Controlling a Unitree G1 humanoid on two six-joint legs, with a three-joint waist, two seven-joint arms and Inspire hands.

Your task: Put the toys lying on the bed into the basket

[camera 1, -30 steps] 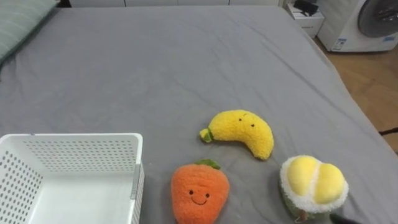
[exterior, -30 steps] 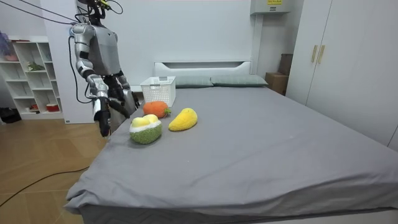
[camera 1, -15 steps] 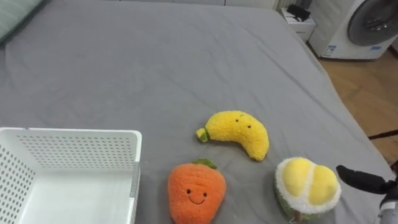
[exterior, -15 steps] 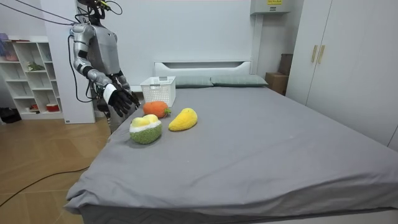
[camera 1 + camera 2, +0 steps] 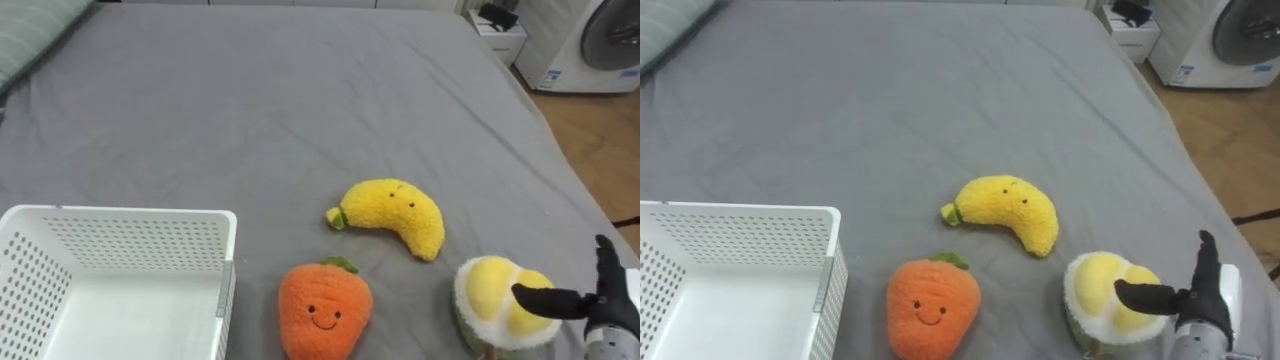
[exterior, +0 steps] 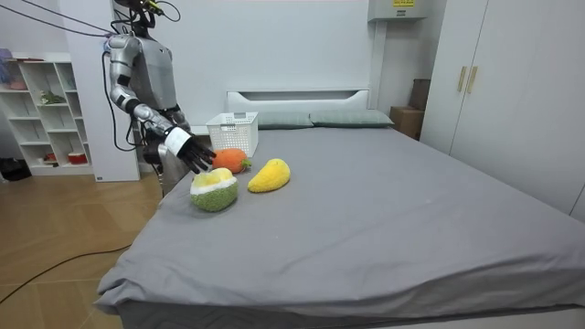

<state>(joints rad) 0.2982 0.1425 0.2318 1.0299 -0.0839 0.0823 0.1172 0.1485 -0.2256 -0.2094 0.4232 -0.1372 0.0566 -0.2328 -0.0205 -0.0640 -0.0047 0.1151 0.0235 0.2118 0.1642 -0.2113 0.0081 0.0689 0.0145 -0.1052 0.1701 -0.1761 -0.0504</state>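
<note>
The robot's right hand point(image 5: 606, 300), which was hung low beside the edge of the grey-sheeted bed point(image 5: 250, 120) a second ago and had been lifted towards the toys half a second ago, has now been brought further in from the right. It has been carried up to the round plush toy point(image 5: 484, 288) with a yellow top, white rim and green base. Its dark thumb is now seen across the toy's yellow top, where before only a fingertip was seen beside it. Whether the toy is touched cannot be told.
</note>
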